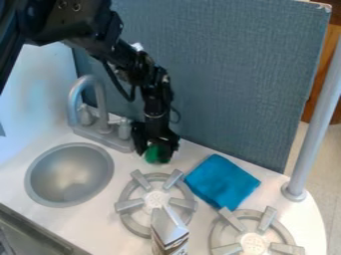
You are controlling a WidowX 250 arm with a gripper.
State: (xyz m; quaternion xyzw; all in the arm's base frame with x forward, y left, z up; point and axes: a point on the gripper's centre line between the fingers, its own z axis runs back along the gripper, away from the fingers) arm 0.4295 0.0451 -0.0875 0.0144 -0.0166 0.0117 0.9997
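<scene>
The black gripper (157, 148) hangs low over the counter's back part, between the faucet and the rear burner. It is shut on a small green object (157, 155), with one finger at each side of it. The gripper hides the object's upper part, and I cannot tell whether its underside touches the counter. To the right of the gripper, a blue cloth (222, 181) lies flat on the counter.
A round metal sink (69, 174) and grey faucet (100, 107) stand at left. Two burners (156, 200) (253, 243) and a carton (168, 232) are in front. A grey panel (220, 74) rises behind; a pole (313, 124) stands at right.
</scene>
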